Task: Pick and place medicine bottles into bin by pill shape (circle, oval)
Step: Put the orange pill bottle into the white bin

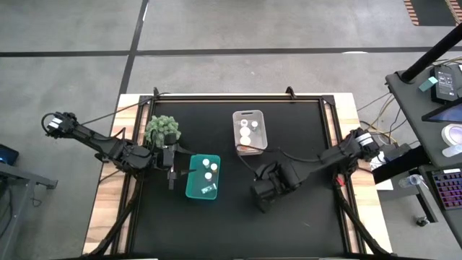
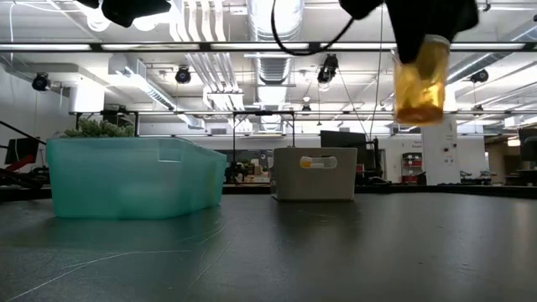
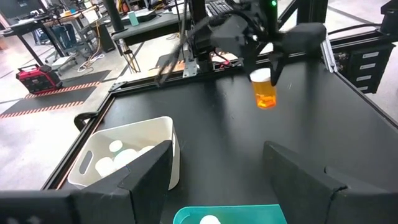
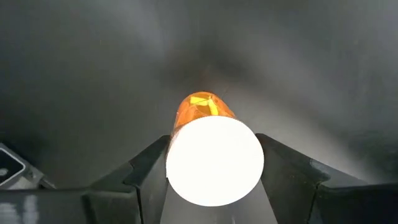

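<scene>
My right gripper is over the table's middle right, shut on an amber medicine bottle with a white cap; the bottle also shows in the left wrist view. My left gripper is open and empty, beside the left wall of a teal bin that holds a few white-capped bottles. A white bin farther back holds several more bottles. My right gripper pinches the bottle's white cap by its sides between the two fingers. The fingers come from above, pointing down. The bottle hangs upright below them, cap up and amber body down, lifted well clear of the table.
A green bushy plant stands at the back left, just behind my left gripper. The black table top has free room at the right and near the front edge. Desks with equipment stand beyond the table's right side.
</scene>
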Robot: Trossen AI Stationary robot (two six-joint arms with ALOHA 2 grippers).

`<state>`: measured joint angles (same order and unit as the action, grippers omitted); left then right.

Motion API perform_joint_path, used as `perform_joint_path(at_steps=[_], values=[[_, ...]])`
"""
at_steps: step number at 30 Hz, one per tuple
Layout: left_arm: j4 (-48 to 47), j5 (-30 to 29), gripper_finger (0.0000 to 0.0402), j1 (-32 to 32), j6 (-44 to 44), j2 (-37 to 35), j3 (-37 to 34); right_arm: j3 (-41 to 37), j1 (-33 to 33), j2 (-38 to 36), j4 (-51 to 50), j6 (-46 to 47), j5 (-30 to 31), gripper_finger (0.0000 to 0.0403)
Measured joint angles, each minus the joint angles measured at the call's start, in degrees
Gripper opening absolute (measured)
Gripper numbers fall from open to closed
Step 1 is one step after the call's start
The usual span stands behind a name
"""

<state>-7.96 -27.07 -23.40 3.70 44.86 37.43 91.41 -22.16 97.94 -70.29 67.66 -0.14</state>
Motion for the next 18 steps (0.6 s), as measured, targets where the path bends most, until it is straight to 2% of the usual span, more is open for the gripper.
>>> perform_joint_path(at_steps=[5,9,18], values=[[0.01,0.0,0.0235,0.0,0.0,0.0,0.0,5.02,3.88,0.01,-5.3,-6.81,2.91,0.0209],[0.02,0.0,0.0235,0.0,0.0,0.0,0.0,8.12,8.74,0.01,-6.63,-17.09,5.18,0.0209],[0.03,0.0,0.0235,0.0,0.1,0.0,0.0,9.36,25.73,0.06,-6.46,-42.54,5.31,0.0209]])
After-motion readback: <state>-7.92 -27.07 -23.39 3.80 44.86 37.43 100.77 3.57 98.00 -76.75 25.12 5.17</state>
